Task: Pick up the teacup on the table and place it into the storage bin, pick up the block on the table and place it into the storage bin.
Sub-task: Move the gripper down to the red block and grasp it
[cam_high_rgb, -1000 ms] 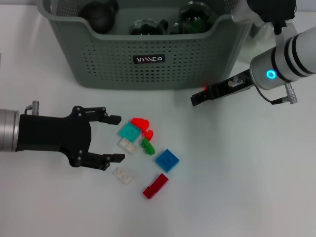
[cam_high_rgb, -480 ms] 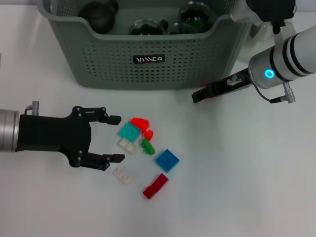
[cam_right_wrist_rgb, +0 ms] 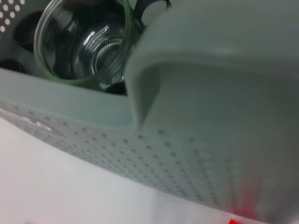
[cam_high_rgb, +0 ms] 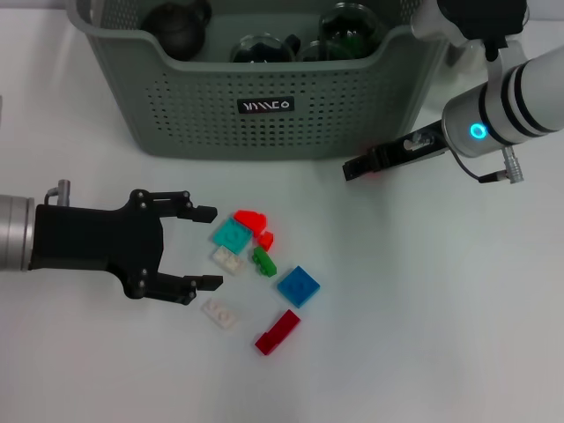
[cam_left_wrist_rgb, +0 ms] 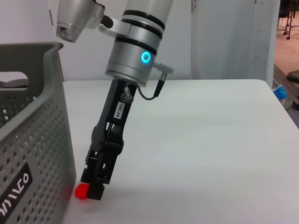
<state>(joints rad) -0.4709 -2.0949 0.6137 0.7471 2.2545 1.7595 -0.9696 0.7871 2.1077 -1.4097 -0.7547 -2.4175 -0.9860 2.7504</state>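
Note:
The grey-green storage bin stands at the back of the table, and clear glass teacups lie inside it. My right gripper hovers just in front of the bin's right corner, shut on a small red block. That block also shows as a red blur below the bin wall. A teacup shows over the rim. My left gripper hovers open above the table, left of several loose blocks: red, teal, green, blue. No teacup shows on the table.
A dark round object lies in the bin's left end. Two white blocks and a dark red block lie near the front. The bin wall stands close beside the right gripper.
My right gripper has shifted slightly at the red block, edging toward the bin. The left arm and the loose blocks have not moved.

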